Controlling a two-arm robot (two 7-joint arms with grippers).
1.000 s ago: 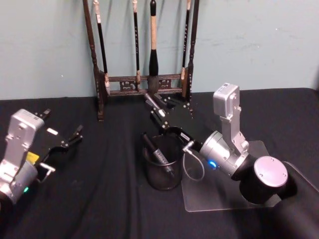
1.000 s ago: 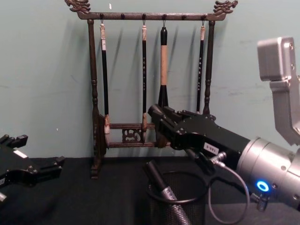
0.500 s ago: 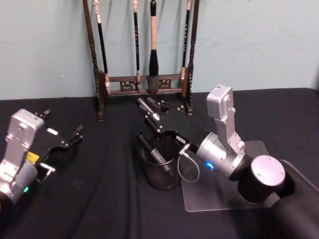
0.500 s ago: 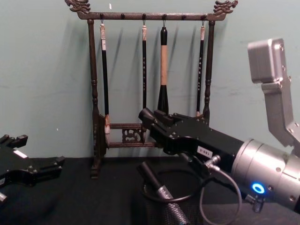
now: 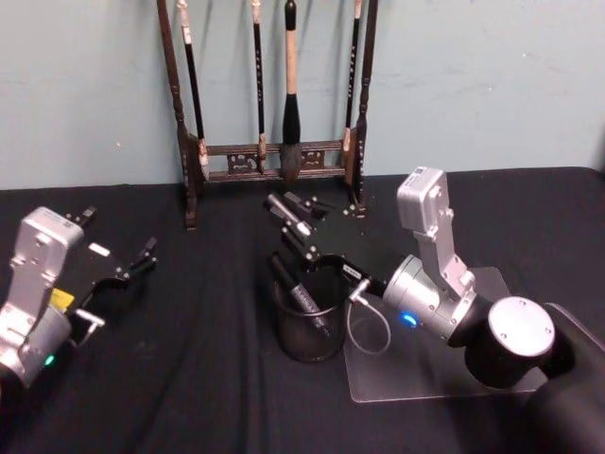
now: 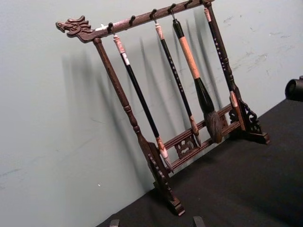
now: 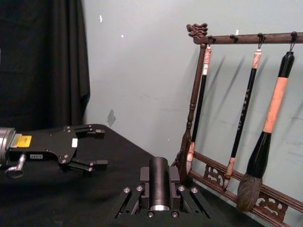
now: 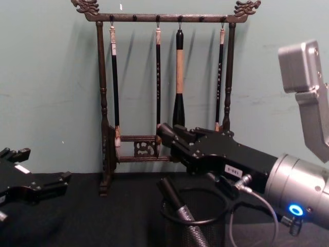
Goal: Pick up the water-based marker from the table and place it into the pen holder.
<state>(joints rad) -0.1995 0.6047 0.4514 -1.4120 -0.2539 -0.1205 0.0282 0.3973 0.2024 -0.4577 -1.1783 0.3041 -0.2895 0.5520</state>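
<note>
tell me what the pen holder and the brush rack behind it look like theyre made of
The pen holder: black metal wire mesh, judging by the see-through grid wall and solid rim, matte finish. The brush rack: seemingly dark stained wood, lightly glossy, with turned posts and carved dragon ends; lacquered resin can't be ruled out.

Left gripper (image 7: 84, 150) open beside brush rack (image 7: 246, 118).
</note>
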